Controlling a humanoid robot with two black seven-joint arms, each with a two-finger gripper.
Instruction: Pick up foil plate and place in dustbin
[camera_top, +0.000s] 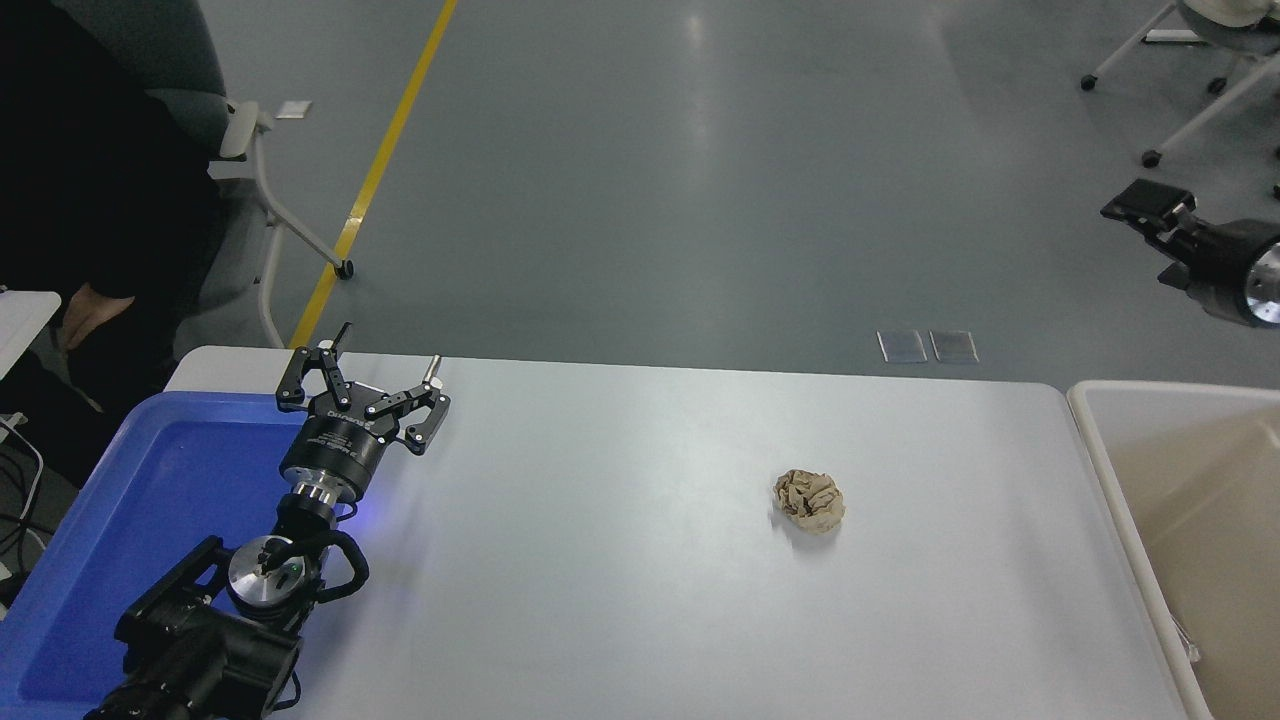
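Right gripper (1140, 205) high above the dustbin (1090, 420).
I can't tell its fingers' state; left gripper (385, 362), parked, fingers spread.

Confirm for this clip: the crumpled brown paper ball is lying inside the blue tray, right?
No. In the head view the crumpled brown paper ball lies on the bare white table, right of centre, well apart from the blue tray at the left edge.

The worktop (620, 560) was smooth white with a soft sheen. A crumpled brown paper ball (810, 501) looked rough and matt. The blue tray (150, 480) was glossy plastic, the dustbin (1110, 470) smooth cream plastic. The left claw (385, 370) was matt black metal.
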